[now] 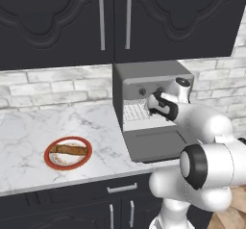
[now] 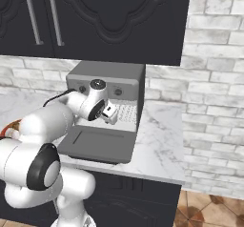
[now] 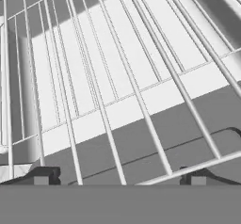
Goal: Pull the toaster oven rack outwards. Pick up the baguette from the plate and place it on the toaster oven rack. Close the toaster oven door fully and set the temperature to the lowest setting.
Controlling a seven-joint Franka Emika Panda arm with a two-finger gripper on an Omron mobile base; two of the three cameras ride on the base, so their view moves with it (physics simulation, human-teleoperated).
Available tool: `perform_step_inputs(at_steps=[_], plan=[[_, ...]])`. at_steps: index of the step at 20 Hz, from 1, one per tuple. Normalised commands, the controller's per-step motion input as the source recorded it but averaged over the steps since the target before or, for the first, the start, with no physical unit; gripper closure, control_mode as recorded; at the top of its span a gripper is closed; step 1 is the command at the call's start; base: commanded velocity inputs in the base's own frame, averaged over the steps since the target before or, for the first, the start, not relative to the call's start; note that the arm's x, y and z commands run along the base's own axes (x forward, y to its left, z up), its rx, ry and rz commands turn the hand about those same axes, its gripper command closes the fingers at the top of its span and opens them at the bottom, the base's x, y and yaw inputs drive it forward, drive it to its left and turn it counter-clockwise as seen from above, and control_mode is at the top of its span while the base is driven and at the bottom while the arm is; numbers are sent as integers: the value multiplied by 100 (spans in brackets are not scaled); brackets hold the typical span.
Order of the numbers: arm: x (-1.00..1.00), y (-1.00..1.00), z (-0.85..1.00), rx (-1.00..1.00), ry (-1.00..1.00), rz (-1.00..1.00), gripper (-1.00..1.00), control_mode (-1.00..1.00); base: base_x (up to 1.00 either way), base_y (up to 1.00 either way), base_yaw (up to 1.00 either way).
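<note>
The tool (image 3: 119, 178) is spread wide at the toaster oven (image 1: 149, 74) mouth, its tips flanking the toaster oven rack (image 3: 117, 100). Closing off a wire risks slipping. The baguette (image 1: 70, 150) waits on the plate (image 1: 52, 164) at nine o'clock.

This is a home kitchen, rendered rather than filmed. A white marble counter (image 1: 29, 132) with grey veining runs along a wall of pale grey brick (image 1: 53, 86). Dark upper cabinets (image 1: 57, 16) with carved panel doors and long silver bar handles (image 1: 101, 19) hang above it, and matching dark lower cabinets (image 1: 120, 206) with silver pulls sit under the counter edge. A grey toaster oven (image 1: 144, 74) stands on the counter against the wall, its door (image 1: 153, 144) folded down and a wire rack (image 3: 122, 86) inside. Beside it, a red-rimmed plate (image 1: 68, 152) carries a baguette (image 1: 72, 150). A brown tiled floor (image 2: 209, 209) shows at the lower right.
</note>
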Motion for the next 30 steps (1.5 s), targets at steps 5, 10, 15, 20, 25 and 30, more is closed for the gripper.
perform_step_inputs(at_steps=[5, 10, 15, 20, 25, 30], plan=[[-49, 0, -57, -10, 19, 0, -100, -100, 0, 0, 0], [-65, 0, -63, -7, 14, 1, -100, -100, 0, 0, 0], [-88, 0, -59, -2, 5, 1, -100, -100, 0, 0, 0], [-99, 0, -55, -1, 3, 4, -100, -100, 0, 0, 0], [-75, 0, 7, 0, -1, 4, -100, -100, 0, 0, 0], [-56, 0, 66, 0, -7, 5, -100, -100, 0, 0, 0]])
